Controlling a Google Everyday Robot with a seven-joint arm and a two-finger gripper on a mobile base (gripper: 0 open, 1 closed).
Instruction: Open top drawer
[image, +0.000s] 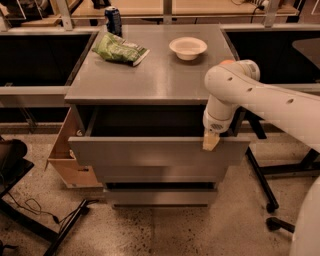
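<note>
The top drawer (150, 151) of the grey metal cabinet stands pulled out toward me, its dark inside showing behind the flat front panel. My gripper (211, 141) hangs from the white arm at the drawer's right end, its tan fingertips at the top edge of the front panel. Two shorter drawer fronts (160, 196) below it are closed.
On the cabinet top (160, 80) lie a green chip bag (119, 48), a white bowl (188, 48) and a blue can (113, 20). A cardboard box (67, 155) leans at the cabinet's left. A black chair base (272, 200) stands at the right, cables at the lower left.
</note>
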